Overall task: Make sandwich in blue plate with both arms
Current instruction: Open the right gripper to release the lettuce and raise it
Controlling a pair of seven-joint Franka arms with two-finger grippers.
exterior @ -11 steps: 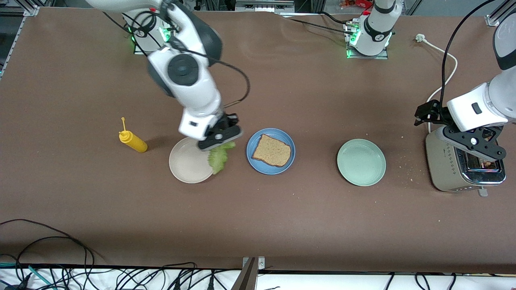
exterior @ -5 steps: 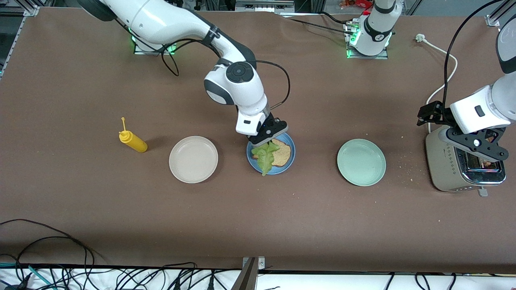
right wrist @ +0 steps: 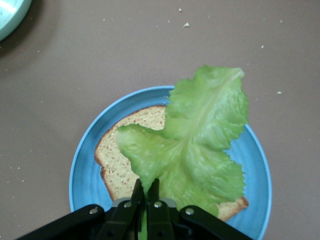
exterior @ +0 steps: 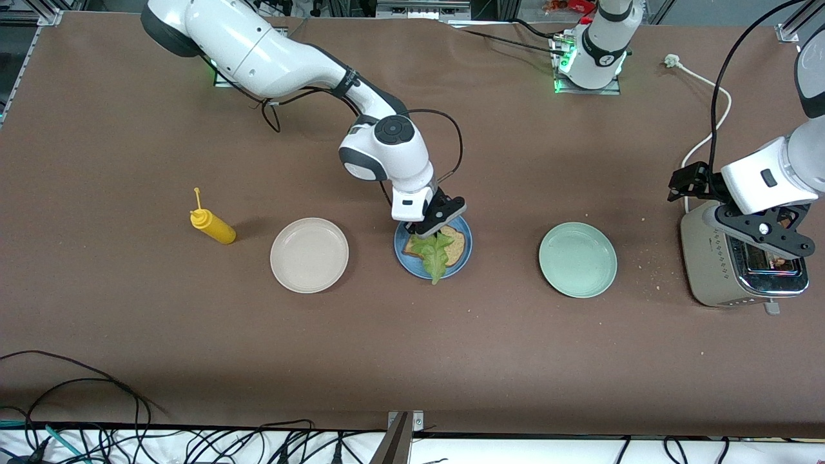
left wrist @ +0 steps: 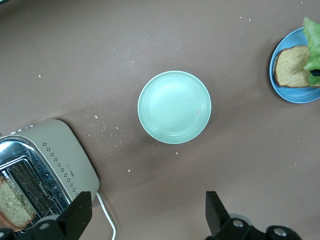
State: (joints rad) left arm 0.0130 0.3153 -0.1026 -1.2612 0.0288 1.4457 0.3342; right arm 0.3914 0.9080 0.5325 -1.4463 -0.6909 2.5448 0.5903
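Note:
The blue plate (exterior: 400, 249) holds one slice of brown toast (exterior: 457, 243). My right gripper (exterior: 430, 229) is shut on the stem end of a ruffled green lettuce leaf (exterior: 436, 252), which hangs over the toast and the plate's nearer rim. In the right wrist view the lettuce (right wrist: 202, 132) drapes across the toast (right wrist: 117, 155) on the blue plate (right wrist: 82, 167), pinched by the right gripper (right wrist: 146, 187). My left gripper (exterior: 766, 240) hangs open over the toaster (exterior: 718, 274). A second toast slice (left wrist: 12, 209) sits in the toaster's slot, and nothing is between the left gripper's (left wrist: 147, 212) fingers.
A pale green plate (exterior: 578, 260) lies between the blue plate and the toaster. A beige plate (exterior: 309, 255) and a yellow mustard bottle (exterior: 212, 225) lie toward the right arm's end. A white cable (exterior: 709, 122) runs from the toaster; crumbs lie around it.
My right arm carried the lettuce from over the beige plate to over the toast on the blue plate, and lowered it. The left arm has barely moved.

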